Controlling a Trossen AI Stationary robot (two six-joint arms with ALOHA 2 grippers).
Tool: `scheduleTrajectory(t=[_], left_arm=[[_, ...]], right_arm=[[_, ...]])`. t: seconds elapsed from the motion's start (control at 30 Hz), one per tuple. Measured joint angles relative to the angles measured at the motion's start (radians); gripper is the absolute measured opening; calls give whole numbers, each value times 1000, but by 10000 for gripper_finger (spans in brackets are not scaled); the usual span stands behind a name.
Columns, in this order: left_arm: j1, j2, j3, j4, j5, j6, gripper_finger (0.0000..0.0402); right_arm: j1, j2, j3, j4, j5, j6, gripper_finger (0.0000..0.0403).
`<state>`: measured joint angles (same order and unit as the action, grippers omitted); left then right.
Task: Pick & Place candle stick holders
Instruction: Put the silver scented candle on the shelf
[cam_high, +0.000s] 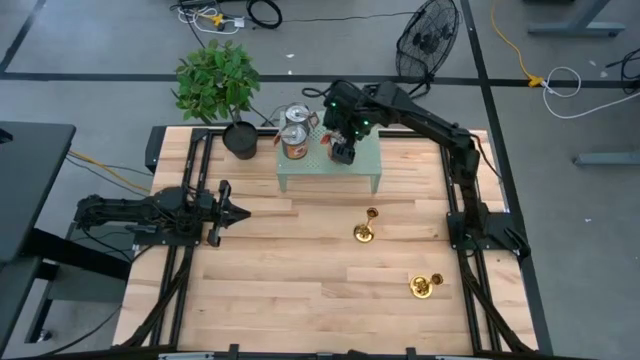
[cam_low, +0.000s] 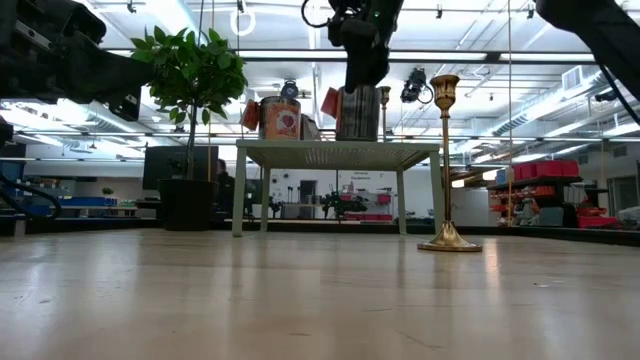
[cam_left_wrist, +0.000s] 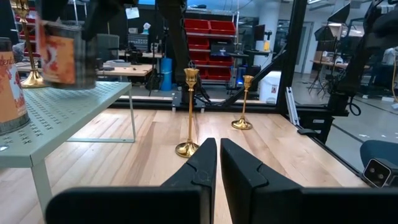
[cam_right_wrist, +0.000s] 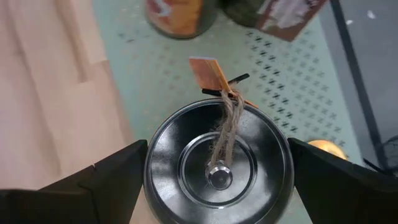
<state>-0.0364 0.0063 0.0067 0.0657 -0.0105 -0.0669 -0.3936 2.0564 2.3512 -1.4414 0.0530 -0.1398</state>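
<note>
Two gold candle stick holders stand upright on their round bases on the wooden table: one in front of the green shelf, also in the low view, and one nearer the right front. A third stands on the shelf, mostly hidden behind a silver-lidded tin. My right gripper is over the shelf, shut on that tin. My left gripper is shut and empty at the table's left, well above the wood, pointing at the holders. My right gripper pinches the tin between its two fingers, one on each side just under the lid's rim. The fingers come from above, pointing down. The tin is upright, its twine and orange tag on top. Whether it rests on the shelf or hangs just above it, I cannot tell.
Two more tins stand at the shelf's far left corner. A potted plant stands at the table's far left. Open wood lies between the shelf and the table's near edge. Dark rails run along both sides of the table.
</note>
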Motion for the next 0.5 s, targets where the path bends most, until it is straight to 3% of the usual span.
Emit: scheduleTrajectory(t=[0.5], left_arm=[[0, 0, 0, 1, 0, 0, 30]], right_arm=[[-39, 1, 0, 91, -20, 23, 362]])
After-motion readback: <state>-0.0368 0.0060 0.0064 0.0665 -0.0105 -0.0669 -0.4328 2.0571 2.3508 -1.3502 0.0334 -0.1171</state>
